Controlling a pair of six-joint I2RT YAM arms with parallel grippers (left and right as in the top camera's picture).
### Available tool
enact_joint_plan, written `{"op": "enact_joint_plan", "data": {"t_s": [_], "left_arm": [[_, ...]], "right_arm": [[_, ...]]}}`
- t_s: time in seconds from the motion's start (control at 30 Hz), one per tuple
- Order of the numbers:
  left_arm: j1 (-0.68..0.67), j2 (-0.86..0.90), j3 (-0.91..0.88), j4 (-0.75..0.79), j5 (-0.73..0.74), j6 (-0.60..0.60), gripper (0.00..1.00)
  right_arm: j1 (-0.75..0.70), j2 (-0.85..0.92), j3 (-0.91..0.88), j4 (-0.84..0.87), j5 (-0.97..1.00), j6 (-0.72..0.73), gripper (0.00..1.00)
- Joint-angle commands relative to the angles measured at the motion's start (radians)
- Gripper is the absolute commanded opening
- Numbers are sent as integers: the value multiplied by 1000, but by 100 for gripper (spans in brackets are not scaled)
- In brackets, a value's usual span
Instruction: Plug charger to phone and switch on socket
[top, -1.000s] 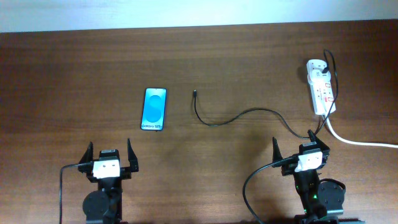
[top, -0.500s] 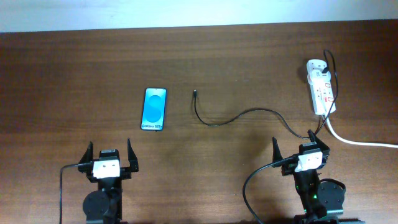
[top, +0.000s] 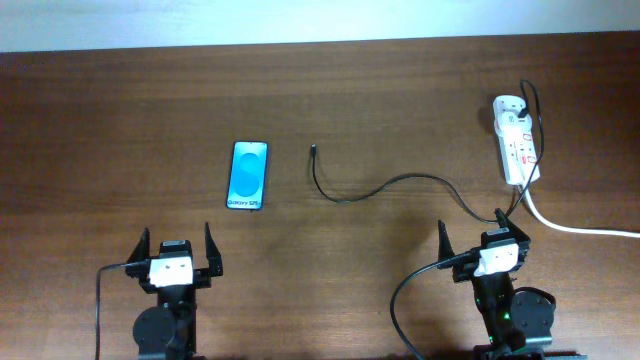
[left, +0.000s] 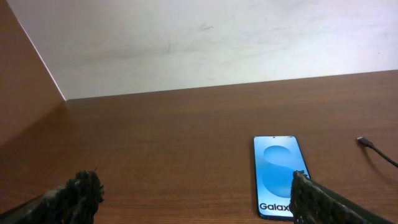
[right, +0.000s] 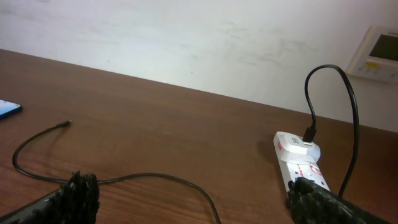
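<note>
While nothing is gripped yet, left tool (top: 178, 240) and right tool (top: 483, 235) sit released, jaws apart, at 6 o'clock edge of desk (top: 100, 120).
- Smartphone (top: 249, 175): flat, at 1 o'clock from left tool.
- Charger cable (top: 400, 182): plug tip (top: 312, 150) near smartphone's 3 o'clock side, not touching.
- Power strip (top: 516, 140): at 12 o'clock from right tool.
- Advice: pinch cable just behind plug tip, keep tip level; left tool probably should brace smartphone against sliding.

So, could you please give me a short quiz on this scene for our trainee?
1. True or false: the charger tip lies apart from the phone, on its right.
2. Fill in: the left gripper and right gripper are both ___.
3. Which gripper is nearer the socket? A) left B) right
Key: 1 true; 2 open; 3 B.
</note>
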Motion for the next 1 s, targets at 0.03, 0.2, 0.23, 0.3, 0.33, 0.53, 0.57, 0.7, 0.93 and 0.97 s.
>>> {"op": "enact_joint_plan", "data": {"t_s": [0.03, 0.2, 0.23, 0.3, 0.33, 0.53, 0.57, 0.7, 0.93, 0.97], "left_arm": [[-4, -8, -2, -5, -8, 17, 99], [-4, -8, -2, -5, -8, 17, 99], [-4, -8, -2, -5, -8, 17, 99], [-4, -8, -2, -5, -8, 16, 99], [-4, -8, -2, -4, -8, 17, 99], [-4, -8, -2, -4, -8, 16, 99], [-4, -8, -2, -4, -8, 16, 99], [-4, -8, 0, 18, 39, 15, 99], [-4, 77, 87, 18, 70, -44, 99], [-4, 103, 107, 18, 74, -44, 99]], "right_arm": [[6, -6, -10, 3, 8, 0, 98], [6, -7, -10, 3, 8, 0, 99], [6, -6, -10, 2, 8, 0, 98], [6, -6, -10, 2, 8, 0, 99], [6, -6, -10, 2, 8, 0, 99], [6, -6, -10, 2, 8, 0, 99], [6, -7, -10, 2, 8, 0, 99], [6, -7, -10, 2, 8, 0, 98], [6, -6, -10, 3, 8, 0, 98], [6, -7, -10, 3, 8, 0, 99]]}}
